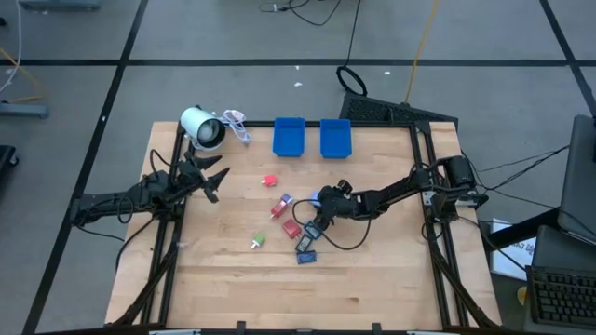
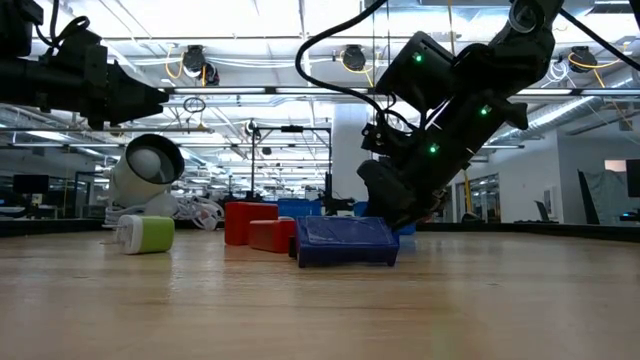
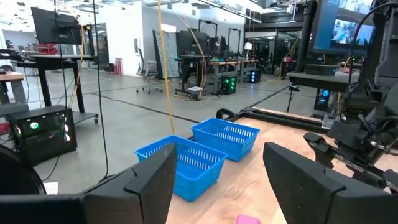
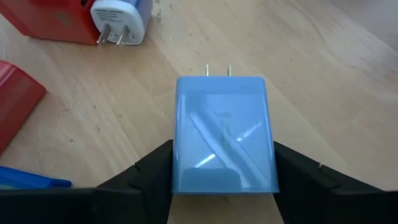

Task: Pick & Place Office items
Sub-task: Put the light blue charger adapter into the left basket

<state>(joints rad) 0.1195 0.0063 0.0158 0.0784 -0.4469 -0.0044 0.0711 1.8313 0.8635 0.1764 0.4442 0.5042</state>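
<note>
Light wood tabletop (image 1: 372, 279) in an open lab with grey floor; office items (image 1: 291, 223) scattered mid-table, two blue bins (image 1: 311, 137) and a white lamp (image 1: 199, 127) along the far edge. Right gripper (image 4: 222, 180) mid-table, fingers clamped on a light-blue plug block (image 4: 222, 134). Left gripper (image 3: 217, 180) near the left edge, fingers apart, empty.

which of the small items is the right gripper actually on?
The light blue plug adapter, prongs pointing away, sits between the right gripper's fingers. The white-and-blue plug and red blocks lie apart, untouched.
</note>
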